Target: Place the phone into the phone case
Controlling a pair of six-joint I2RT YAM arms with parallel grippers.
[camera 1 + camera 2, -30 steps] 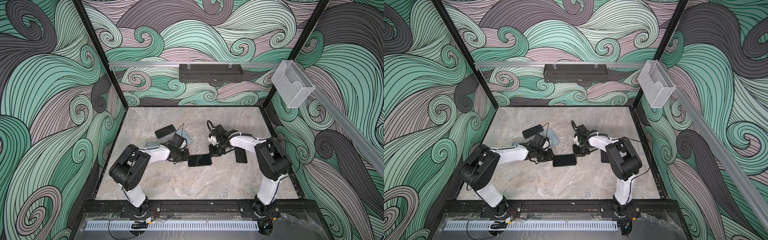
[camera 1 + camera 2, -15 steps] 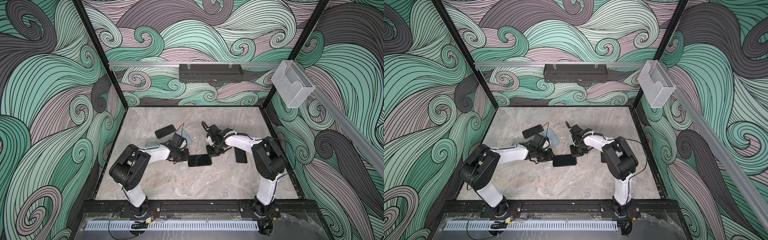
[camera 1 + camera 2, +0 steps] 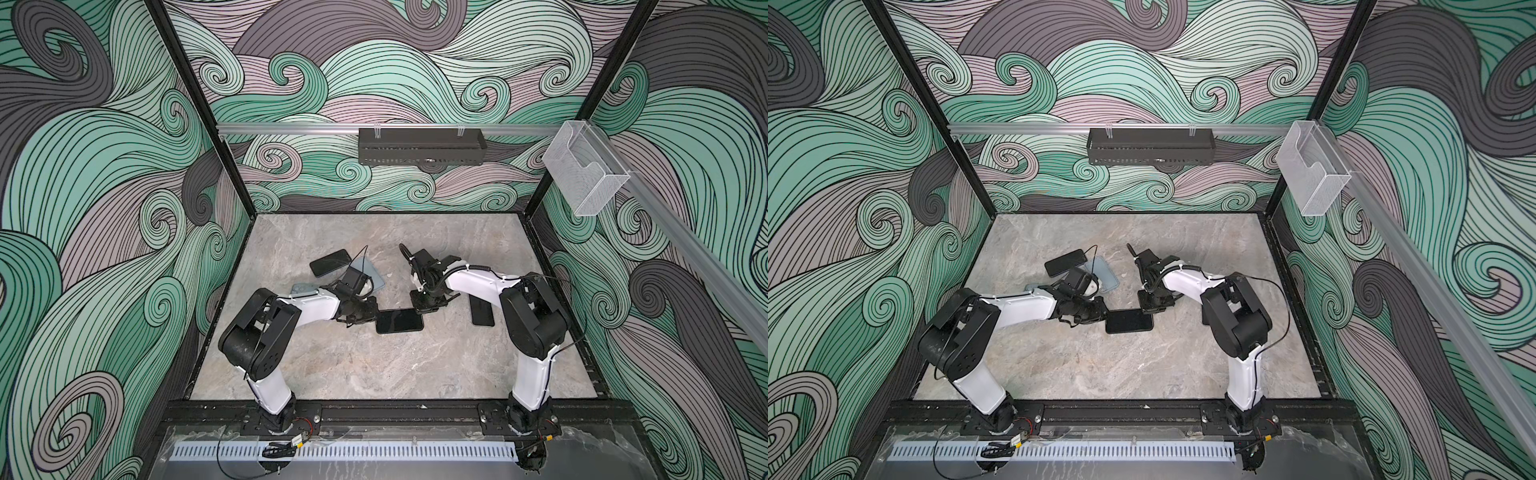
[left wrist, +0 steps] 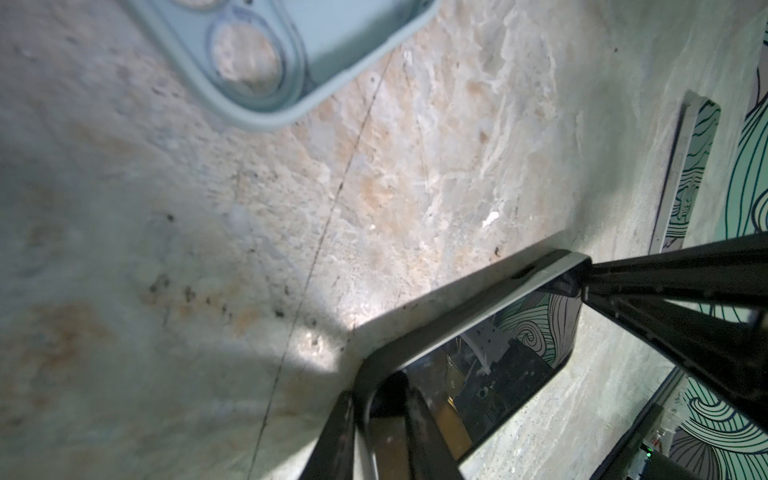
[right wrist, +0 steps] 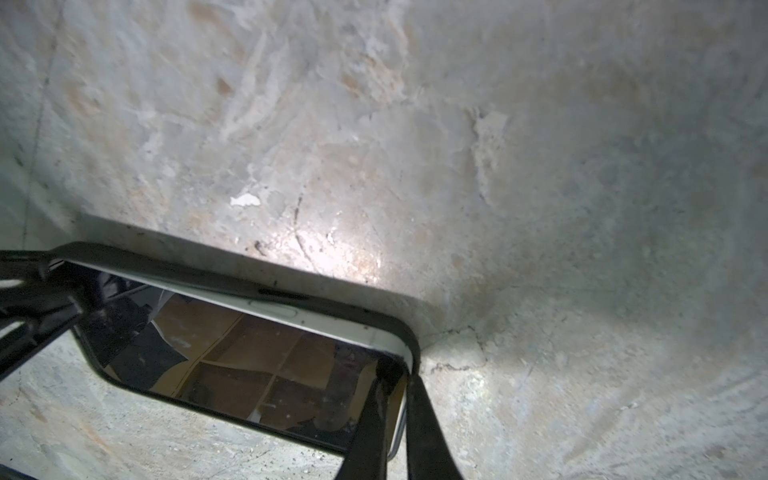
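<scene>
The phone (image 3: pixel 399 321) (image 3: pixel 1128 321) lies screen up in the middle of the table. A black rim, the phone case (image 5: pixel 332 305) (image 4: pixel 449 320), runs round its pale side edge. My left gripper (image 3: pixel 369 318) (image 3: pixel 1100 316) (image 4: pixel 370 395) is shut on the phone's left end, one finger on the glass and one outside the rim. My right gripper (image 3: pixel 422 308) (image 3: pixel 1148 307) (image 5: pixel 399 372) is shut. Its tips sit on the phone's far right corner, astride the rim.
Behind the left arm lie a second dark phone (image 3: pixel 330 262), a pale blue case (image 3: pixel 374 277) and another pale case with camera holes (image 3: pixel 301 289) (image 4: pixel 291 54). A third dark phone (image 3: pixel 482 311) lies under the right arm.
My right gripper, jaws shut throughout, has turned in place on the phone's far right corner. The left gripper and the phone have stayed put.
</scene>
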